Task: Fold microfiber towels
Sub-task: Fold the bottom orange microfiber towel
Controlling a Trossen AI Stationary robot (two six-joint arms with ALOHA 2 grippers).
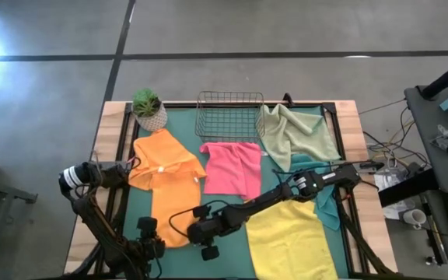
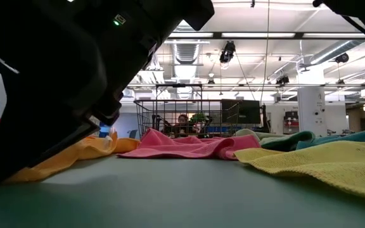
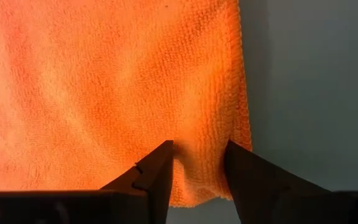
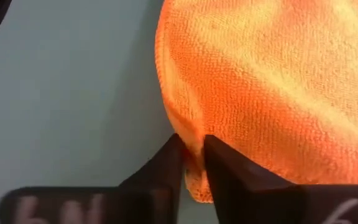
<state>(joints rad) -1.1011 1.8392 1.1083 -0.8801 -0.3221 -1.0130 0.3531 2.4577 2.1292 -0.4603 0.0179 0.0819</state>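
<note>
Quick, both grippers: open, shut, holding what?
Left gripper: closing around the orange towel's edge, not yet pinched.
Right gripper: shut on the orange towel's corner.

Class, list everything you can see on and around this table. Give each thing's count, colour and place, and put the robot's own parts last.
Orange towels: at least one, orange, left part of the mat, partly folded over.
Pink towel: one, pink, mat centre.
Sage towel: one, pale green, crumpled at far right.
Teal towel: one, teal, right edge, mostly under the arm.
Yellow towel: one, yellow, near right.
Basket: one, dark wire, far centre.
Plant: one, green in a pale pot, far left corner.
Mat: one, green, covering the table.
Left pincer: jaws around the orange towel's near edge.
Right pincer: nipping an orange corner.
</note>
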